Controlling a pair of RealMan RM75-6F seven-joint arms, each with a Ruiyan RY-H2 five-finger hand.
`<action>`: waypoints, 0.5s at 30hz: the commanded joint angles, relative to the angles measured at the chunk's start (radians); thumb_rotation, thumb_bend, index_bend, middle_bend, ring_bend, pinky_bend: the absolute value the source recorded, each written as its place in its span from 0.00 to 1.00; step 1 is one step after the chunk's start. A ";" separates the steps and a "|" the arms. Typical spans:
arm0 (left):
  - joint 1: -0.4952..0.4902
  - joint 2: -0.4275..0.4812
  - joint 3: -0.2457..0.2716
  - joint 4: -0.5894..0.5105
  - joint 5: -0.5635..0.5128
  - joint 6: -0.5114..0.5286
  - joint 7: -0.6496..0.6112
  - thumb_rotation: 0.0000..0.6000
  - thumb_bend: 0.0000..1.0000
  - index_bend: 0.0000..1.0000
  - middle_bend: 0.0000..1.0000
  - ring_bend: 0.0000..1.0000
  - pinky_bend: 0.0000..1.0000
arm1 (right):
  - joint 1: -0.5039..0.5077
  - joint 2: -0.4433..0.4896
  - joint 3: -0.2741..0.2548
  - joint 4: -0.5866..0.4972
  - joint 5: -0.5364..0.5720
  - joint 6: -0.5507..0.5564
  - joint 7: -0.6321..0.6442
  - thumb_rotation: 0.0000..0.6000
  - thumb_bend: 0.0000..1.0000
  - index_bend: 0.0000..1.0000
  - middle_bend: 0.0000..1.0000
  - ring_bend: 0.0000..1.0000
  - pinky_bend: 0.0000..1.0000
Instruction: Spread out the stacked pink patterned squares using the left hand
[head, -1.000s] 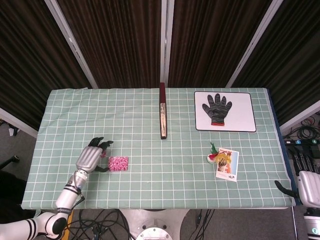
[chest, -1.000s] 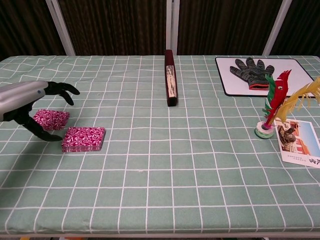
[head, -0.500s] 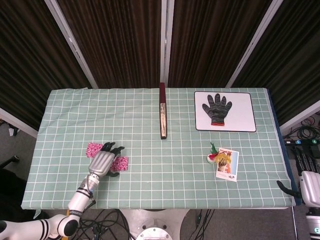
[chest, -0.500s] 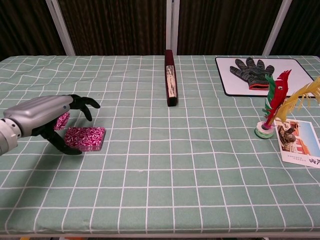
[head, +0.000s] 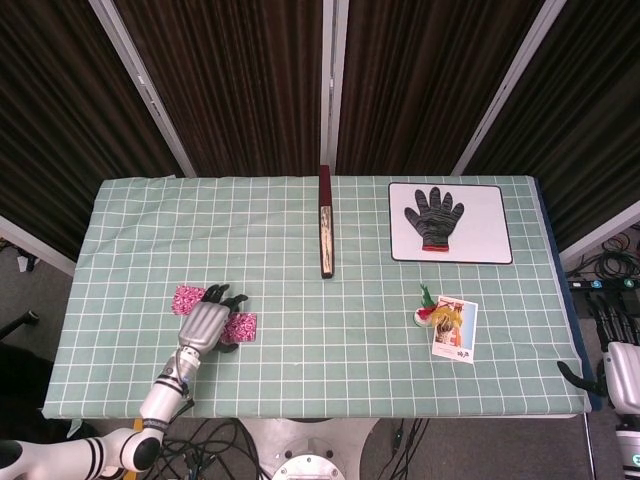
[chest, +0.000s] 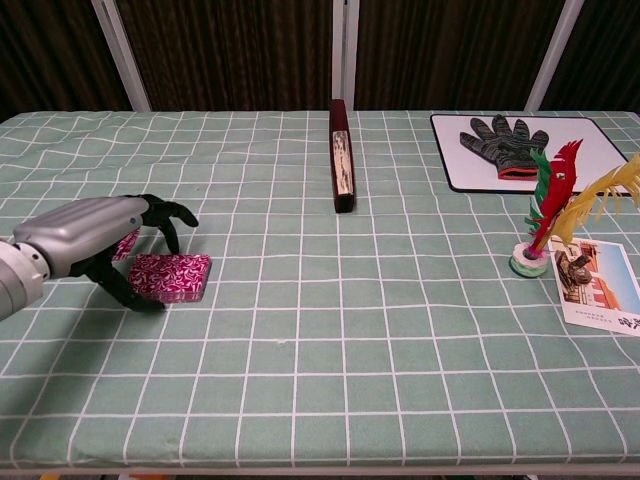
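- Since one second ago, the left hand (head: 206, 322) has moved from the counter's left edge toward the middle, uncovering one pink patterned square (head: 187, 298) that lies on its own; over the last half second the hand has barely shifted.
- Left hand position: it hovers over the left part of the square stack (chest: 172, 276), with the silver back of the hand facing up.
- Left hand state: the dark fingers (chest: 165, 212) are curved downward and spread, and the thumb reaches down to the counter (chest: 350, 330) at the stack's near left corner. No square is visibly grasped; whether the fingertips touch the stack cannot be told from either view.
- Task items: the stack lies flat on the green checked cloth in the counter's near left area. The separate square lies just behind and to the left of it, partly hidden by the hand in the chest view.
- Right hand (head: 622, 375): its silver back, dark thumb and several dark fingers show at the lower right corner of the head view, off the counter's edge. Its fingers are extended.
- Other items on the counter:
  - a long dark wooden bar (chest: 340, 155) at the centre rear;
  - a white mat (chest: 580, 160) at the right rear, carrying a dark knit glove (chest: 503, 140);
  - a feathered shuttlecock (chest: 545, 215) standing upright at the right, just beside a printed card (chest: 600, 285).
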 joint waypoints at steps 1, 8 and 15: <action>-0.001 0.003 -0.004 -0.003 -0.002 -0.002 -0.005 1.00 0.15 0.21 0.35 0.06 0.07 | 0.000 0.000 0.000 0.000 0.000 -0.001 0.000 1.00 0.10 0.00 0.00 0.00 0.00; -0.001 -0.002 -0.008 0.006 -0.010 -0.001 0.001 1.00 0.16 0.22 0.37 0.07 0.07 | -0.002 0.002 0.000 -0.002 -0.002 0.004 0.003 1.00 0.10 0.00 0.00 0.00 0.00; -0.004 -0.006 -0.011 0.015 -0.012 -0.004 -0.002 1.00 0.16 0.22 0.38 0.07 0.07 | -0.002 0.008 -0.001 -0.004 -0.005 -0.001 0.016 1.00 0.10 0.00 0.00 0.00 0.00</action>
